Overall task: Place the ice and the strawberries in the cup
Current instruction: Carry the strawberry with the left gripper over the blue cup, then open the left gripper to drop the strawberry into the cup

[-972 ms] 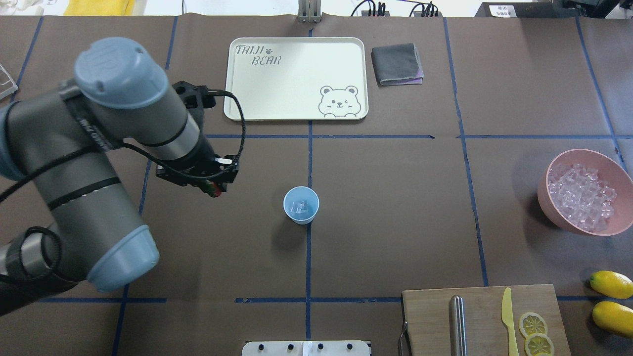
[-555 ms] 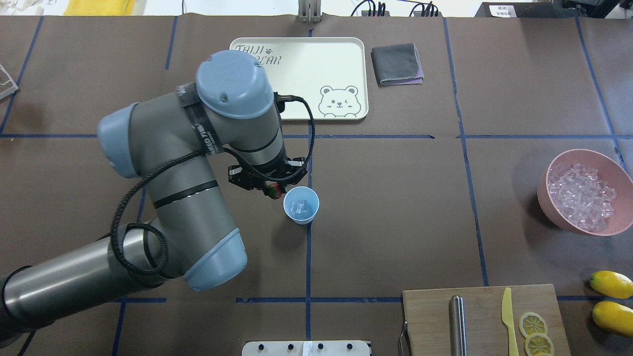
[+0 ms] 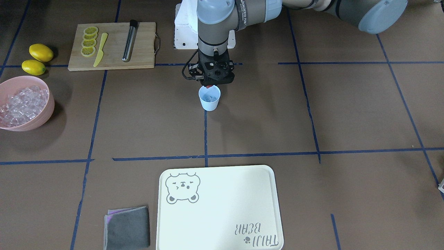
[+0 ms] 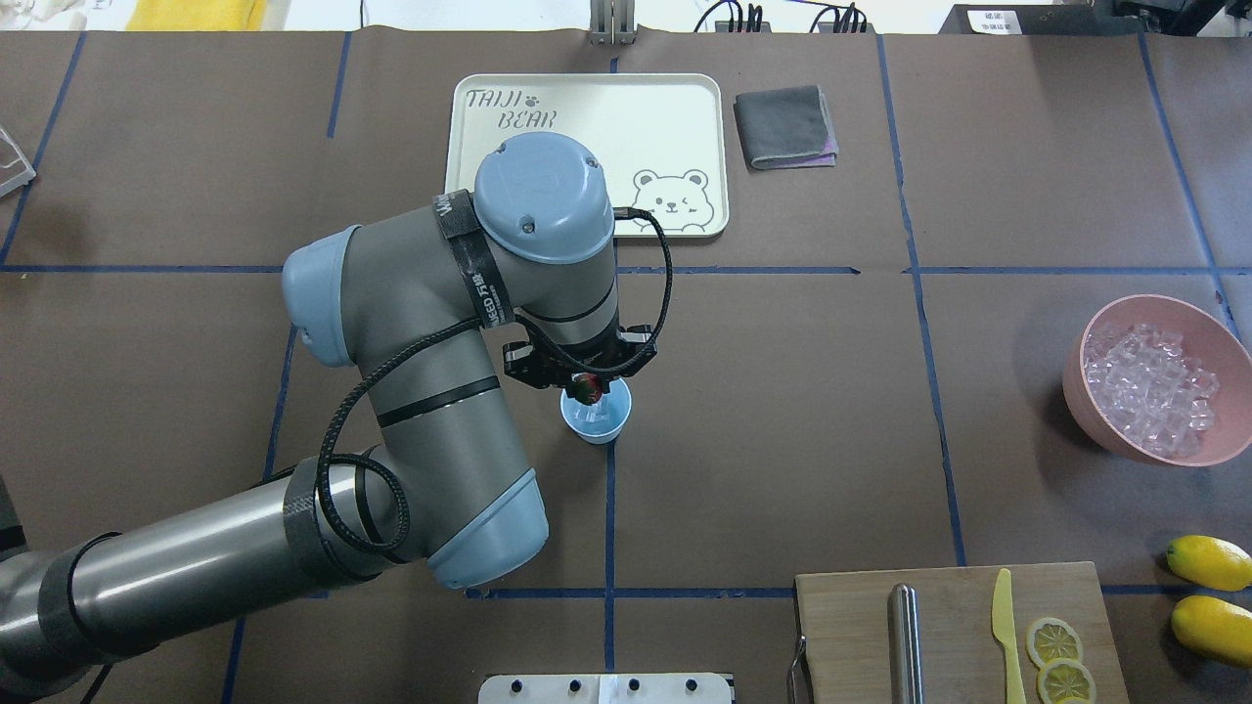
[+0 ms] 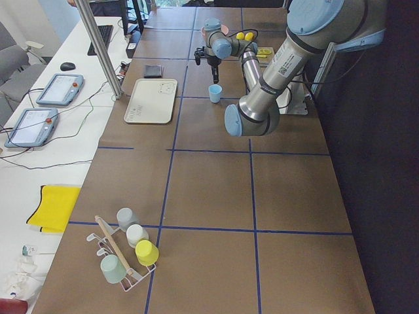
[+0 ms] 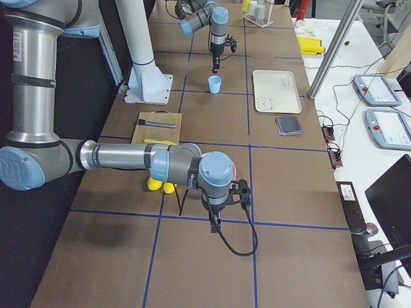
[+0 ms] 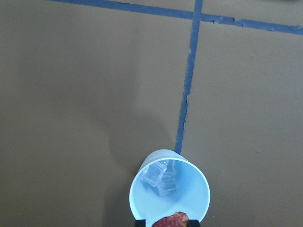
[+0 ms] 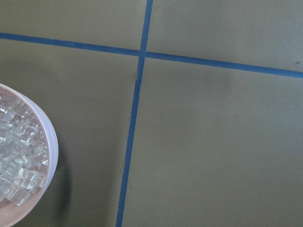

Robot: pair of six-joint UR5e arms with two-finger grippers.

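Observation:
The light-blue cup [image 4: 599, 424] stands on the table's middle line with a few ice cubes [image 7: 159, 177] inside. My left gripper [image 4: 585, 381] is shut on the dark-red strawberry [image 4: 589, 390] and holds it just above the cup's rim, over its far-left edge. The left wrist view shows the strawberry [image 7: 173, 221] at the bottom edge, over the cup [image 7: 189, 189]. From the front, the cup [image 3: 209, 100] sits directly below the gripper [image 3: 210, 85]. My right gripper [image 6: 214, 224] hangs beside the pink bowl; I cannot tell if it is open or shut.
The pink bowl [image 4: 1100, 425] full of ice [image 4: 1149, 386] stands at the right edge. A cream tray [image 4: 587, 147] and a grey cloth [image 4: 785, 127] lie at the back. A cutting board [image 4: 954, 636] with a knife, a metal rod and lemon slices, and two lemons [image 4: 1209, 562], lie front right.
My left arm has swung right, carrying the strawberry from well left of the cup to just above the cup's rim. The cup has not moved.

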